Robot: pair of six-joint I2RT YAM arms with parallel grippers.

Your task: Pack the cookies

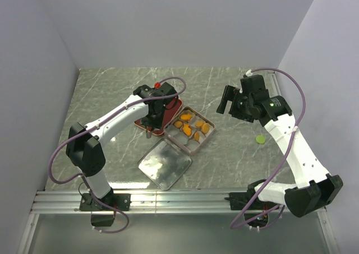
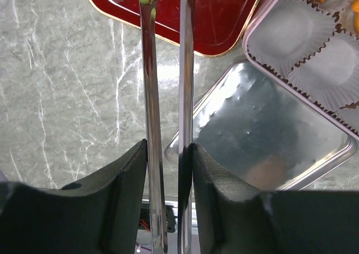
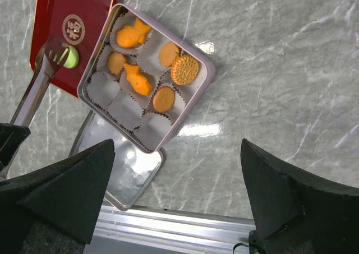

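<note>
1. Currently reaches the left arm out from its base toward the middle of the table, upper link raised, forearm sloping forward, wrist turned down over the red tray.
2. Clamps the left gripper on the two blades of the metal tongs, squeezing them partway together. A narrow gap runs between the blades along their length.
3. Points the tong tips at a green cookie lying on the red tray. Tips sit on either side of it, probably touching, though the left wrist view crops them at its top edge.
4. Holds the right arm folded up from its base, elbow low by the near edge, forearm rising toward the far left, wrist tipped leftward.
5. Spreads the right gripper wide with nothing between its fingers, above bare table to the right of the tin.
6. Carries six orange cookies in paper cups at the far end of the tin: two fish-shaped, four round, one of them ridged. Near cups stand empty.
7. Sets the tin just beside the red tray, its near corner over the lid, which lies inside-up.
8. Leaves a second green cookie alone on the table, well to the right of the tin.
</note>
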